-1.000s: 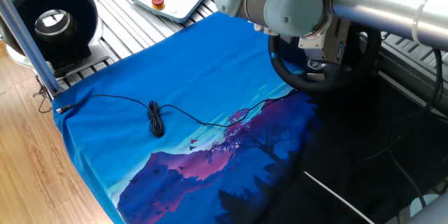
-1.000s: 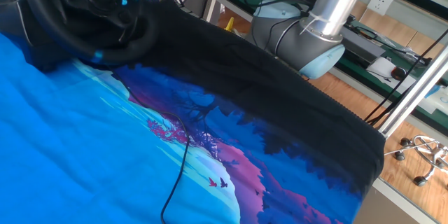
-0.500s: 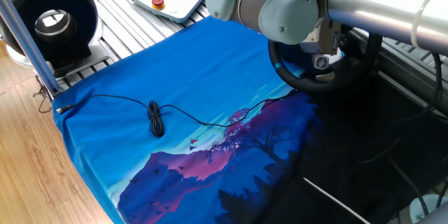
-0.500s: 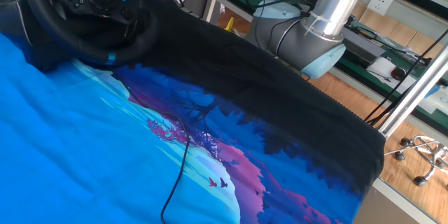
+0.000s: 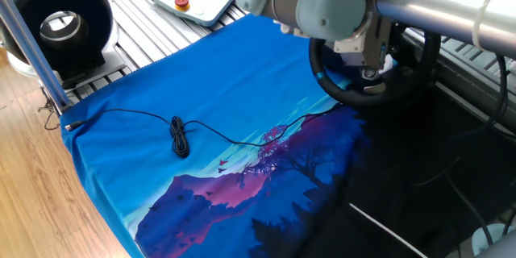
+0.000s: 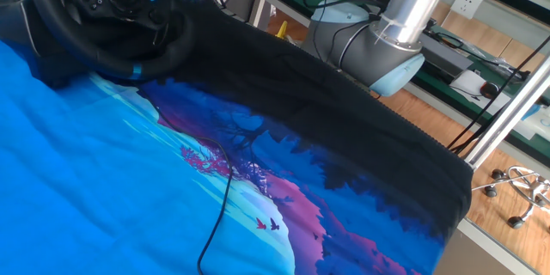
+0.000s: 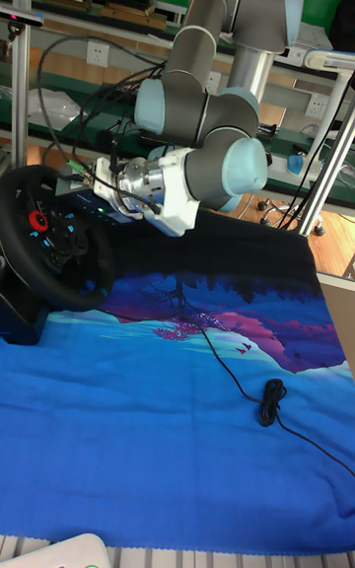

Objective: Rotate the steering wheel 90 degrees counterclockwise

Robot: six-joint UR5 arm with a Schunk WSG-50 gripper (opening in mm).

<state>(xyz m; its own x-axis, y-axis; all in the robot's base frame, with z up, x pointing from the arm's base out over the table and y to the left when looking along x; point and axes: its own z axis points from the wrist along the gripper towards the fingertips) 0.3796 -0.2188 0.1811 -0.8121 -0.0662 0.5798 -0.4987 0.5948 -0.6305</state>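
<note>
The steering wheel [image 7: 44, 233] sits at the edge of the worktop, standing up at the rim of the blue printed cloth [image 5: 201, 113], red dial facing out in the tall view. Going near to far in that view: loose black cable [image 7: 268, 400] coiled on the cloth up front, then the wheel off to the left, then the gripper [image 7: 91, 185] pushed in at the wheel's upper rim, then the arm's grey joints behind. Honestly can't tell if the gripper is clamped on the rim or just next to it, the fingers are lost against the black padding in every view. Progress-wise I'd guess the turn is partway: the blue stripe [image 6: 136, 71] is down at the bottom of the rim, but with no start reference I can't say how much of the 90 is left. Compared to half a second ago the wrist has shifted only a touch and the wheel looks the same, whereas a second ago the stripe was a bit further left.
</note>
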